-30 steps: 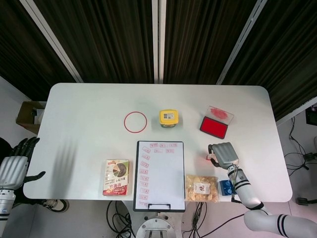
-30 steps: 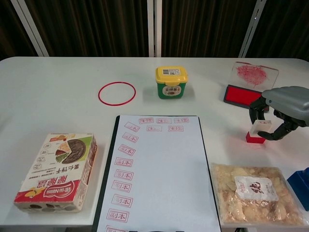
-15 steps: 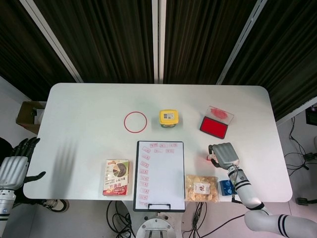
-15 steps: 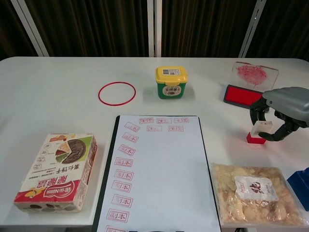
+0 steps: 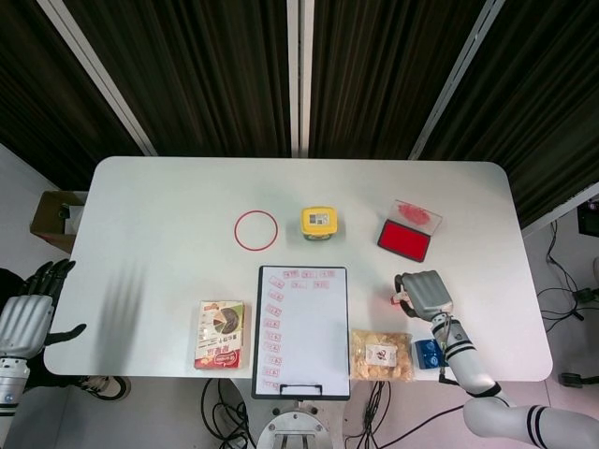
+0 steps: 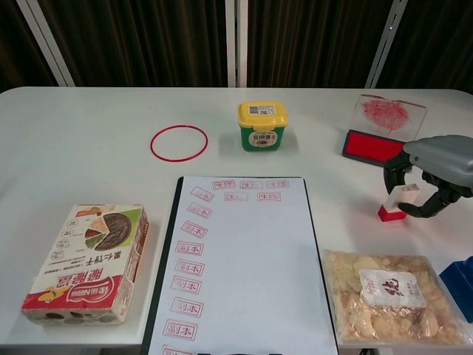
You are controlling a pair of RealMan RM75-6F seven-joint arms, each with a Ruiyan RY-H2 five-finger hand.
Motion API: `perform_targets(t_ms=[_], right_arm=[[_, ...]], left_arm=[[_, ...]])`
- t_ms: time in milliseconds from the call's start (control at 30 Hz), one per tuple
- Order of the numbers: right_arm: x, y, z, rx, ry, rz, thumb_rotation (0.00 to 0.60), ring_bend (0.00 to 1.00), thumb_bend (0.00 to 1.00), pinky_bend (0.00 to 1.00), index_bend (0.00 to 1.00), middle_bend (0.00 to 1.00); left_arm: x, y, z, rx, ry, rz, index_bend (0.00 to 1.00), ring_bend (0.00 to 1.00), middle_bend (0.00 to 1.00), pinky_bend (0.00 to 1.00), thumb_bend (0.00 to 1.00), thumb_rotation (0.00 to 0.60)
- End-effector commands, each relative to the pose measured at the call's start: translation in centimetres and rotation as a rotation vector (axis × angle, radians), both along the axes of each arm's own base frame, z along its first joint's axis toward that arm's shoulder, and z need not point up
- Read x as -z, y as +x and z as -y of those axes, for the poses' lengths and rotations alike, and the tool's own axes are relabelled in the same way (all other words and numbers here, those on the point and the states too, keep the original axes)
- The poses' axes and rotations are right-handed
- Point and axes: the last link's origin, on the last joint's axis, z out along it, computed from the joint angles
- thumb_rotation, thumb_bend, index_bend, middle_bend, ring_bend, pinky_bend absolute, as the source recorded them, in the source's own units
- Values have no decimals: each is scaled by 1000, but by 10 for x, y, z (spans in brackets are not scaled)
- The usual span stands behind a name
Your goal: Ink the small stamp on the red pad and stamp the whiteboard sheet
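Observation:
The small stamp (image 6: 395, 205), a white block on a red base, stands tilted on the table right of the whiteboard sheet (image 6: 244, 259). My right hand (image 6: 436, 159) curls over it, with fingers on its left and the thumb on its right, around the white top. In the head view the stamp (image 5: 394, 298) peeks out at the left edge of the right hand (image 5: 423, 292). The red pad (image 6: 369, 146) lies open just beyond, its clear lid (image 6: 390, 113) tipped up behind it. The sheet (image 5: 309, 327) bears several red prints along its top and left side. My left hand (image 5: 23, 318) hangs open off the table's left edge.
A yellow-lidded tub (image 6: 261, 126) and a red ring (image 6: 178, 142) sit beyond the sheet. A food box (image 6: 85, 264) lies left of the sheet. A snack bag (image 6: 392, 296) and a blue object (image 6: 460, 285) lie near the front edge, just below my right hand.
My right hand has shifted slightly right and opened a little around the stamp, which has tipped over a little. The left hand has not moved.

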Motion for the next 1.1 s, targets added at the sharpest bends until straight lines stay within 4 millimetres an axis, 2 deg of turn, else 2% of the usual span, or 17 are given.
perform_targets(t_ms=[33, 433, 533, 700, 933, 1100], right_arm=[[-1, 0, 0, 0, -1, 0, 600, 962, 320, 1000, 477, 452], [-5, 0, -2, -6, 2, -2, 600, 961, 317, 1000, 368, 414], [-7, -1, -3, -8, 8, -9, 600, 958, 307, 1000, 312, 399], [-18, -3, -8, -20, 27, -36, 600, 946, 260, 1000, 157, 341], [-51, -6, -26, -49, 16, -54, 600, 934, 202, 1000, 45, 280], [-104, -13, -45, -66, -138, 21, 600, 901, 182, 1000, 31, 268]], left_arm=[[0, 0, 0, 0, 0, 0, 50, 51, 58, 163, 0, 600], [1, 1, 0, 3, -2, -2, 50, 51, 58, 163, 0, 600], [0, 2, 0, 4, -2, -2, 50, 51, 58, 163, 0, 600], [0, 1, 1, 3, -2, -3, 50, 51, 58, 163, 0, 600], [-1, 4, 1, 10, 0, -4, 50, 51, 58, 162, 0, 600], [-4, 5, 2, 13, 8, -11, 50, 51, 58, 163, 0, 600]])
